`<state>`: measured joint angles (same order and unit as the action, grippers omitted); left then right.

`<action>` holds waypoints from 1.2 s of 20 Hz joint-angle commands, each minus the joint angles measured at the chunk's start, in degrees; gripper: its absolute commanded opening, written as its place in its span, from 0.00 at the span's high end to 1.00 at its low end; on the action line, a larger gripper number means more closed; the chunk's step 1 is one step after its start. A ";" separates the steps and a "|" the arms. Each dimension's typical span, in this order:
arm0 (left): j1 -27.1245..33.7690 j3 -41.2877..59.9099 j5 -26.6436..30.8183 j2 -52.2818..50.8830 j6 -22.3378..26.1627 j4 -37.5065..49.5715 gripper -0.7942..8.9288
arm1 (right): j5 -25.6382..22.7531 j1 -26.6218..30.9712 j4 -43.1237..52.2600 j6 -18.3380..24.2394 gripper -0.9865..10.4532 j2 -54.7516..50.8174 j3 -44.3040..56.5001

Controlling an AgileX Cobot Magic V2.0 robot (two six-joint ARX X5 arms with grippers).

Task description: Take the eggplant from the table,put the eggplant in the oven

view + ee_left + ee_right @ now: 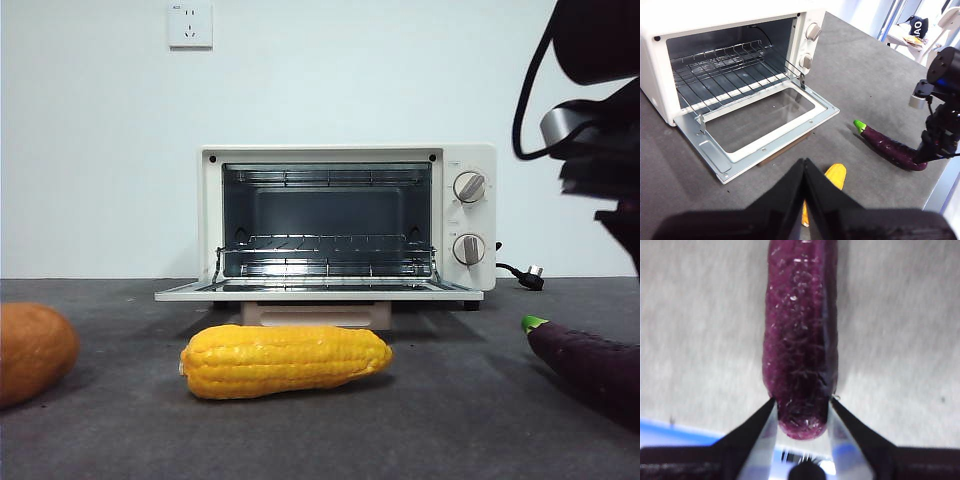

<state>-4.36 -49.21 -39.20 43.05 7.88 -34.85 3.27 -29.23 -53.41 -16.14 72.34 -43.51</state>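
Our right gripper [801,412] has its jaws closed down onto the blunt end of the eggplant [801,335], one jaw at each side and both touching the purple skin, so the grasp looks made. Our left gripper [805,172] waits with its jaws pressed together and nothing between them, hanging above the corn cob [832,182].

In the front view the eggplant [585,362] lies on the worktop [450,420] at about 4 o'clock, well apart from the oven [345,220] at the centre. It looks as if it is resting on the worktop, not yet lifted. We judge the pick to be at its grasping stage: the lift, the carry to the oven and the placing on the wire rack [325,262] are all left. The oven door [318,291] already lies open and flat, so nothing bars the way.

The eggplant's long axis runs straight away from our right jaws. Its green stem tip [533,323] points toward the oven, the gripped end away from it.

An orange-brown vegetable [35,350] sits at 8 o'clock.
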 commanded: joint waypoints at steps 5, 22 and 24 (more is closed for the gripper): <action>-0.20 0.48 -0.17 -0.02 0.04 0.22 0.92 | 6.19 -0.07 -7.15 2.99 0.92 -7.58 -7.08; -1.01 0.48 -0.20 -0.02 0.00 -0.26 0.92 | 22.14 0.04 6.91 1.16 0.92 14.99 -26.71; -1.38 0.48 -0.20 -0.02 0.00 -0.28 0.92 | 22.29 0.09 6.86 1.11 0.92 19.98 -31.87</action>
<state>-5.58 -49.21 -39.20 43.05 7.88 -35.22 25.36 -29.17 -46.87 -14.79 91.79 -75.13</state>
